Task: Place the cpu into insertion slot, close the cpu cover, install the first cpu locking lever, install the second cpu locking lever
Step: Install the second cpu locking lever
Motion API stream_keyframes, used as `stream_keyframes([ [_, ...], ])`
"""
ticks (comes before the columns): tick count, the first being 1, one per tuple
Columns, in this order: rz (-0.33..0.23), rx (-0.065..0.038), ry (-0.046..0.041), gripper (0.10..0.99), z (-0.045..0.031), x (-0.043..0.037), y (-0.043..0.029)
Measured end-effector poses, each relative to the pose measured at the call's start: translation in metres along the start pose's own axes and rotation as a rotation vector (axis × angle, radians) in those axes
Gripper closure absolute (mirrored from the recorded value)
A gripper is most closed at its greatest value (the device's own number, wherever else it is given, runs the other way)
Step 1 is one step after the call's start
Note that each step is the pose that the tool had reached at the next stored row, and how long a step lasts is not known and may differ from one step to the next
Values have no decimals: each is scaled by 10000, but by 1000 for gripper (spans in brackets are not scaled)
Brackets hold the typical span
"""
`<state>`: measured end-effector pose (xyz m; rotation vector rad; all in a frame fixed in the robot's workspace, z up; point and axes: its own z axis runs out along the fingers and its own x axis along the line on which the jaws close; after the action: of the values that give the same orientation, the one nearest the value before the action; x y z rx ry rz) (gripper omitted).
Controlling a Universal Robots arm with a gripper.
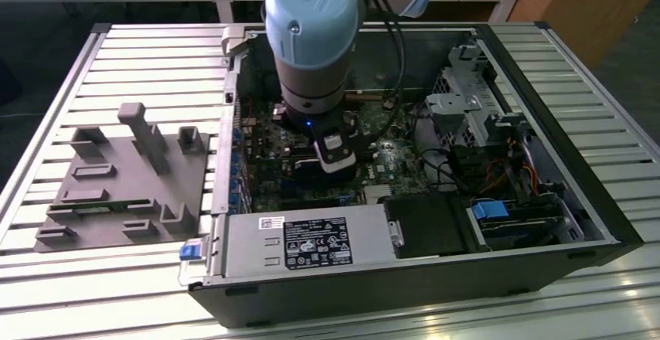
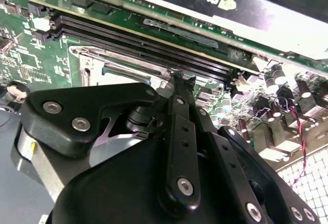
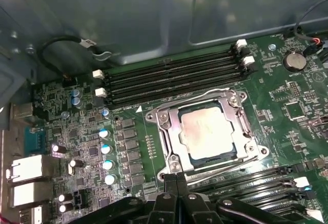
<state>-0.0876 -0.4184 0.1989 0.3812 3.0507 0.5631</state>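
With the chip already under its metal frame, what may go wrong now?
1. The gripper sits at the edge of the cpu cover; a slip may scrape the motherboard.
2. Memory slots run close beside the socket and may be struck.
3. The cpu may shift if the cover is disturbed.

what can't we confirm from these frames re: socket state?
- Exterior view: the arm stands over the socket, hiding the cpu and cpu cover.
- Second wrist view: the gripper body covers most of the cpu cover; the cpu is hidden.
- First wrist view: the cpu sits under the closed cpu cover; whether the levers are latched is unclear.
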Motion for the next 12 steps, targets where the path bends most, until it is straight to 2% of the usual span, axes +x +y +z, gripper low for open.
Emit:
stream_keyframes([
  [7,1,-1,0,984,28,3,-4],
  [12,1,-1,-1,984,50,10,22],
])
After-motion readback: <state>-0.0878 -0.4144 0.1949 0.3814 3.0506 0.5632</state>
